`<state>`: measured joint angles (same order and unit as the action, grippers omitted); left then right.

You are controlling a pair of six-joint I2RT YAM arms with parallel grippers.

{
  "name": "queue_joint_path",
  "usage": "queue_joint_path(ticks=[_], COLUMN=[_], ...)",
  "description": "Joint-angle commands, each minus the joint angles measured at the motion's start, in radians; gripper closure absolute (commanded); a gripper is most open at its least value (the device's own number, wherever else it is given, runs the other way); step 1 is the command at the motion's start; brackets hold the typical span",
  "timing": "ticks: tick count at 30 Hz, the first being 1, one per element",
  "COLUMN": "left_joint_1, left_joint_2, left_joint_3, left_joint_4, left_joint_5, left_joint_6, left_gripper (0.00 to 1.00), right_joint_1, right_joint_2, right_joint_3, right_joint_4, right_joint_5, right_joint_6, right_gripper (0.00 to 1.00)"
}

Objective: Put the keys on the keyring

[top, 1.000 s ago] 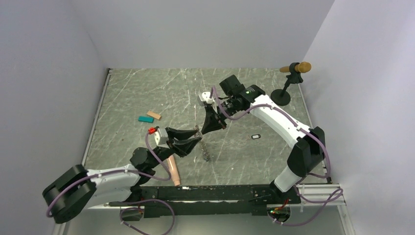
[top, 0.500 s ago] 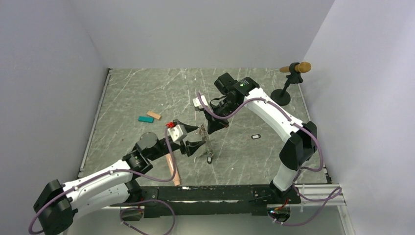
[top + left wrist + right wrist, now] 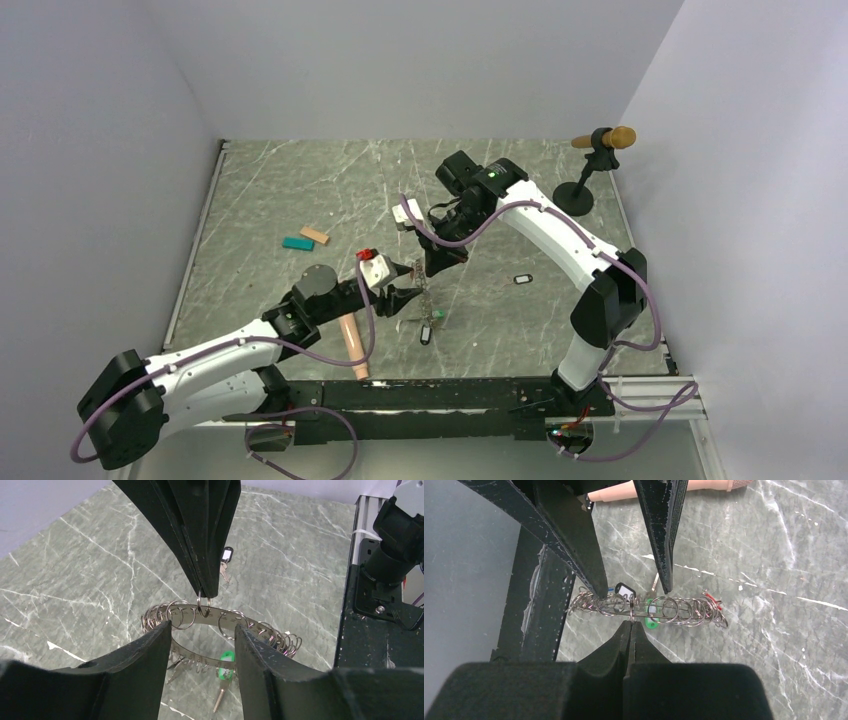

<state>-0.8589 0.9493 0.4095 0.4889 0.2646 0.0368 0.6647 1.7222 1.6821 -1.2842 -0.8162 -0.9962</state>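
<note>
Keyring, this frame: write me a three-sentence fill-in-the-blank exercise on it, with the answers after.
1. The right pincer is ___ on a small ring of the keyring.
2. The left pincer has its jaws ___, both fingers on the same side of the keyring.
3. The key seen in the left pincer's gap, below the keyring, has a ___ head.

Missing words: shut; open; green.

Left wrist view: near arc of keyring (image 3: 220,622) is hidden behind left fingers (image 3: 145,670); hanging keys (image 3: 226,658) are partly masked there. White-tag key (image 3: 227,555), at 12 o'clock of the ring, is just beside right gripper (image 3: 205,594), whose body is cut off by the top edge.
Right wrist view: cylinder (image 3: 711,485) is clipped at 12 o'clock and crossed by a left finger.
Top view: ring loops are too small to be counted.
</note>
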Motion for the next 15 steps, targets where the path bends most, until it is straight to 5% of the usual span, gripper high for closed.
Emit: queue_joint_path(ticks=[1, 15], left_joint_1=[-0.003, -0.002], left_joint_2=[0.01, 0.057], left_joint_3=[0.036, 0.058], left_joint_4=[0.072, 0.131], left_joint_5=[0.021, 0.043], left_joint_6=[-0.011, -0.03], left_gripper=[0.47, 0.63], right_joint_1=[0.007, 0.016], right_joint_2=[-0.016, -0.023], right_joint_3=[0.024, 0.01], right_joint_4=[-0.012, -0.007], right_joint_5=[-0.036, -0.041], right_joint_6=[-0.021, -0.024], right_gripper=[1.0, 1.0])
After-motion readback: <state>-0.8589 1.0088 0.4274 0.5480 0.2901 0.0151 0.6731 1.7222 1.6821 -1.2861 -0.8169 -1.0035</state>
